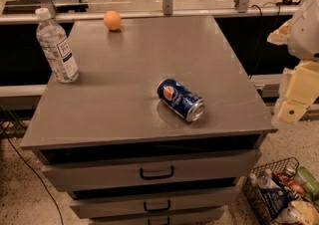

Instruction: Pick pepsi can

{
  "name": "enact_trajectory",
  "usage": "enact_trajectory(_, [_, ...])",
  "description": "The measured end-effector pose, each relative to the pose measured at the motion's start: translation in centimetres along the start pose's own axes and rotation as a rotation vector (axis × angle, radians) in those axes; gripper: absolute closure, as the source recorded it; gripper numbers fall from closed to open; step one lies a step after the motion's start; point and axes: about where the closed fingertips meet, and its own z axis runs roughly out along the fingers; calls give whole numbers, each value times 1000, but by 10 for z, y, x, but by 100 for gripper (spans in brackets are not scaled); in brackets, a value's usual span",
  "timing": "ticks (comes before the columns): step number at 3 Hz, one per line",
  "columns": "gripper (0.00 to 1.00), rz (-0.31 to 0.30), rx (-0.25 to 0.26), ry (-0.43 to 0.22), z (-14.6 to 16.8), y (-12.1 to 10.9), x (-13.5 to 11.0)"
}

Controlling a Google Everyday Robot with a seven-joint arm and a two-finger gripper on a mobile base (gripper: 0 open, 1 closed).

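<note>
Camera view: looking down on a grey table [124, 69], drawers [157, 172] stacked underneath
Pepsi can [180, 99]: tipped over on its side, resting on the table a bit right of the middle, closer to the front edge than the back, logo facing up
Long axis: diagonal across the table, dark end toward back-left, silver end toward front-right, so roughly aimed at the pincer's corner
Pincer [294, 104]: cream-coloured, hanging at the right edge of the picture, out past the table's right side, not over the top at all
Pincer state: honestly can't tell wide or narrow from this angle; nothing visibly held
Can vs pincer: well apart, can off to picture-left of the pincer, just bare tabletop between them
Next move (guess): swing in leftward over the table, then line up across the round body, not end to end
Roll risk (guess): curved side down, so probably quick to roll away if nudged off-centre
Other stuff: water bottle [57, 47] upright at back-left, orange [112, 20] near the back edge, both well clear of the can; wire basket [271, 194] down on the floor, bottom right
</note>
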Motion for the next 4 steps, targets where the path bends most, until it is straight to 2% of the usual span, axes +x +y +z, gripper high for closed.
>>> enact_trajectory(1, [0, 0, 1, -7, 2, 0, -4])
enact_trajectory(2, [0, -1, -17, -51, 30, 5, -40])
enact_trajectory(3, [0, -4, -12, -80, 66, 3, -82])
enact_trajectory(4, [0, 11, -9, -91, 98, -4, -112])
